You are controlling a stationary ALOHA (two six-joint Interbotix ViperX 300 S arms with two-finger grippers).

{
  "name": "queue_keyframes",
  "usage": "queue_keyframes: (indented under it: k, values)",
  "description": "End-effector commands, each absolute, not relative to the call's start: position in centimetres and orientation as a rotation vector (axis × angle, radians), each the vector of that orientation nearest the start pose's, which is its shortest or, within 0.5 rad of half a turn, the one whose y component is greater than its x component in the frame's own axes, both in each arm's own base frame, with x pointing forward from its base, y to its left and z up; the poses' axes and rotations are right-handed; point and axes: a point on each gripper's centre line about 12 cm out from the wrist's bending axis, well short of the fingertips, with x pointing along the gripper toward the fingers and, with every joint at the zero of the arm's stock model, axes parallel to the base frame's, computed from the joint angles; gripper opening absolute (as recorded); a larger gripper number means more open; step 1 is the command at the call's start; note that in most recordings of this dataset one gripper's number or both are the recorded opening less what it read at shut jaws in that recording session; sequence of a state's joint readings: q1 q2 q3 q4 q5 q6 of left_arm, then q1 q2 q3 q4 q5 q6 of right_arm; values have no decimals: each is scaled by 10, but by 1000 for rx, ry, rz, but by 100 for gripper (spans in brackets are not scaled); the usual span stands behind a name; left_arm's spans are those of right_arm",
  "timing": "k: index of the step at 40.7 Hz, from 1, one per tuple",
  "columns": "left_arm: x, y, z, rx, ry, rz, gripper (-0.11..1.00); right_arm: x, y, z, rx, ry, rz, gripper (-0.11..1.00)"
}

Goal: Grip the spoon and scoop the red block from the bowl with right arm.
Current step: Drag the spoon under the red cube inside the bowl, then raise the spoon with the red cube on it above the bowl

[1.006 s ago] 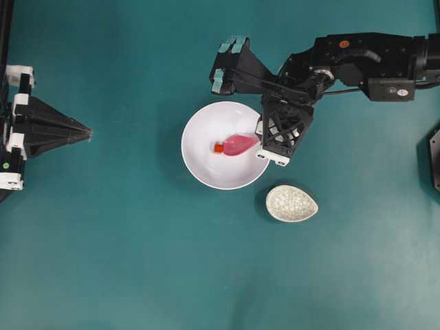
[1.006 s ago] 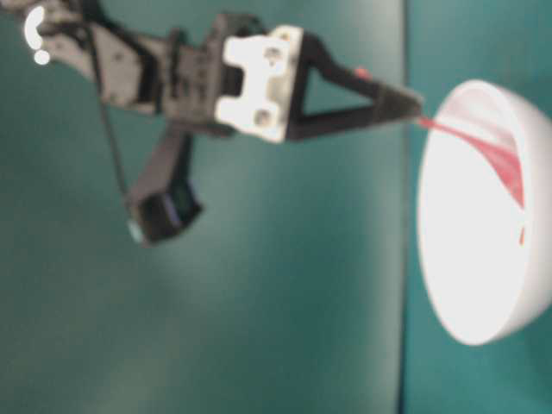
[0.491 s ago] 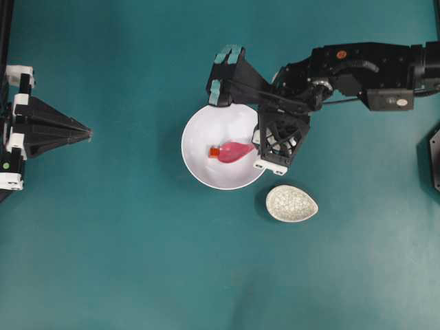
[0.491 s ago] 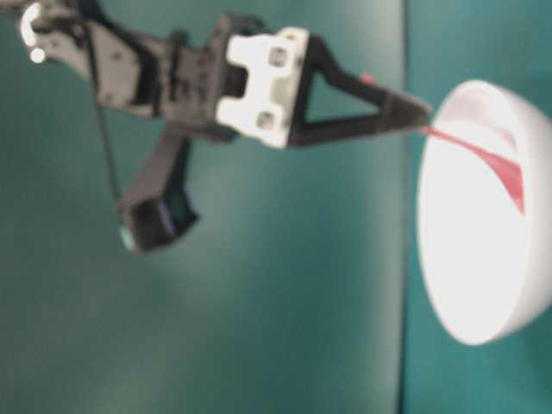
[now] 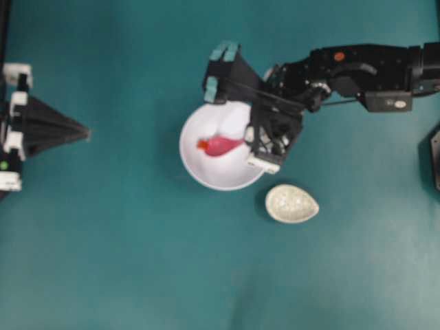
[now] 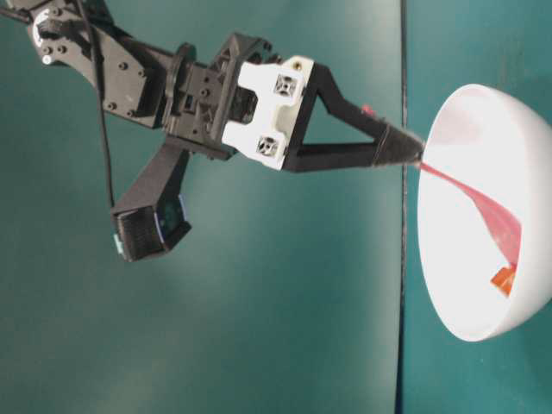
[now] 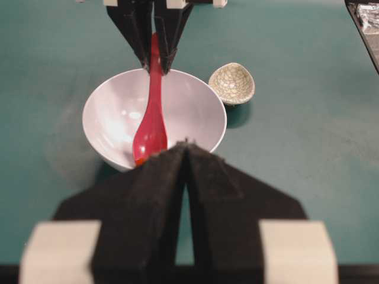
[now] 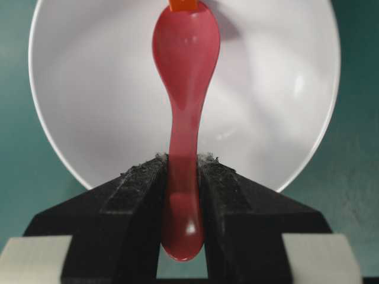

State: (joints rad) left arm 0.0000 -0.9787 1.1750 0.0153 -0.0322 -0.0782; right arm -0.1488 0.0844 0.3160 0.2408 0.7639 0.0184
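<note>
Red block [image 8: 184, 5]: tiny orange-red cube, lying inside the bowl [image 5: 199, 168] against its inner wall on the side away from the right arm, touching the tip of the spoon [image 8: 185, 89]; not yet in the scoop, as far as the wrist view shows, though its upper part is cut off at the frame edge.

Spoon: glossy pink, handle clamped between the jaws of the right pincer [image 8: 183, 171], scoop hollow facing up and angled down into the bowl, so that a push along the wall can work the block into it.

Right arm [image 5: 357, 65]: reaches over the bowl's rim from the right side.

Left pincer [image 7: 186, 155]: jaws nearly together, holding nothing, parked well apart from the bowl.

Speckled dish [image 5: 292, 204]: on the counter [image 5: 137, 275] just beside the bowl, empty; probably where the block is meant to go.
</note>
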Motion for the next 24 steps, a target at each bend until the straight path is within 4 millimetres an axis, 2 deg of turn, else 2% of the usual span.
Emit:
queue_keyframes:
  k: [1,13,24]
  values:
    - [198,0,276,-60,140,3,0,415,-44,214,347,1062,-101,24]
    - [198,0,276,-60,140,3,0,416,-45,215,348,1022,-108,24]
    - [198,0,275,-61,143,4,0,402,-35,211,339,980,-104,24]
